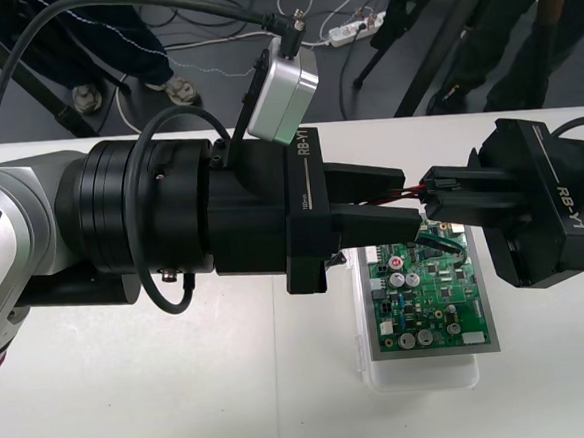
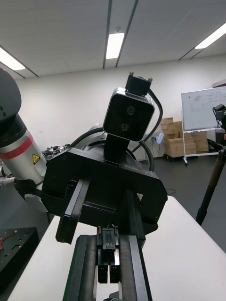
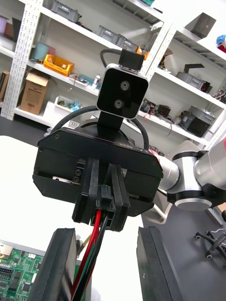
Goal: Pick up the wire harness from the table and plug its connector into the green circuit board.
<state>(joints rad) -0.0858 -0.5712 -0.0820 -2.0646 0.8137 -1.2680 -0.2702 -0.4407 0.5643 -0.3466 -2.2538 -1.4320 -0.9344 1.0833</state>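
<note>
Above the far end of the circuit board (image 1: 433,294), the right end effector (image 1: 433,197) is closed on the plug (image 3: 106,201). Red, black and green wires (image 3: 92,244) trail from the plug into the left end effector (image 1: 412,199); its grip cannot be told. The board rests on a clear plastic box on the tabletop (image 1: 134,390).

This is a robotics lab or workshop. Beyond the plain tabletop (image 1: 134,390), at twelve o'clock, the dark floor (image 1: 204,105) carries loose cables (image 1: 219,42), a power strip (image 1: 354,29) and tripod legs (image 1: 404,29). White shelves (image 3: 26,56) hold storage bins (image 3: 56,63), and a whiteboard (image 2: 202,108) stands near cardboard boxes (image 2: 176,141).
</note>
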